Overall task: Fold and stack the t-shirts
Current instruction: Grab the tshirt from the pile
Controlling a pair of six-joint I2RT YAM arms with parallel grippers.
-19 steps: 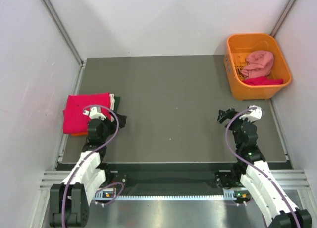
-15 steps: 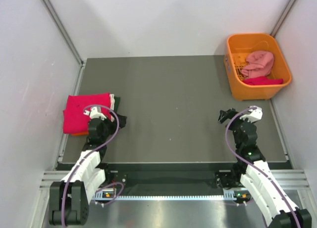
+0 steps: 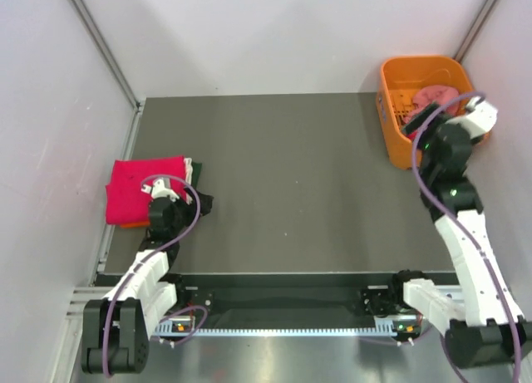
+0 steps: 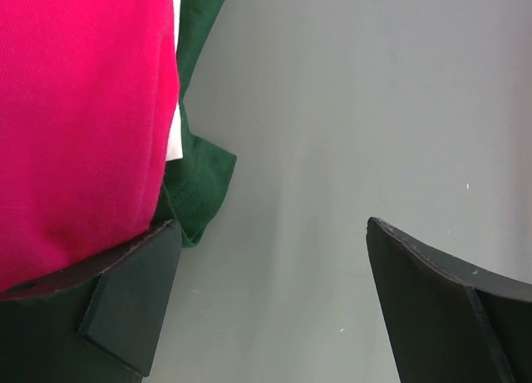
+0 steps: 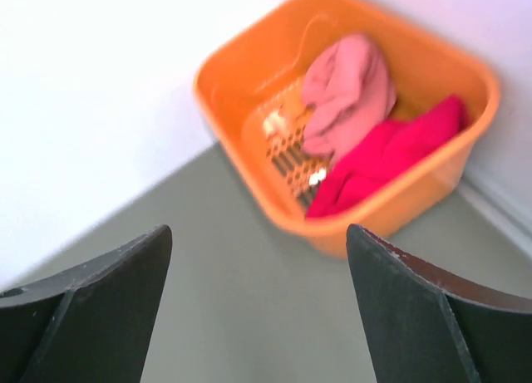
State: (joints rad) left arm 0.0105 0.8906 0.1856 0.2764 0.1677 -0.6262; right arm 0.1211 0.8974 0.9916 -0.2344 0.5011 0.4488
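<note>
A folded stack lies at the table's left: a magenta-red t-shirt [image 3: 145,188] on top, white and dark green edges [image 3: 193,169] at its right, orange [image 3: 131,225] below. My left gripper [image 3: 202,203] is open and empty at the stack's right edge. In the left wrist view [image 4: 270,233] its left finger touches the magenta shirt [image 4: 83,109] beside the green cloth [image 4: 199,175]. My right gripper [image 3: 416,121] is open and empty, raised in front of the orange basket [image 3: 420,61]. The right wrist view [image 5: 258,233] shows a salmon-pink shirt [image 5: 349,88] and a magenta-red one [image 5: 391,154] crumpled inside.
The basket [image 5: 399,217] stands at the table's far right corner against the walls. White walls close in the left, back and right sides. The dark grey table [image 3: 291,175] lies between the stack and the basket.
My right arm has risen and swung far toward the basket, gripper still open. The left arm has barely moved. The shirts have not moved.
</note>
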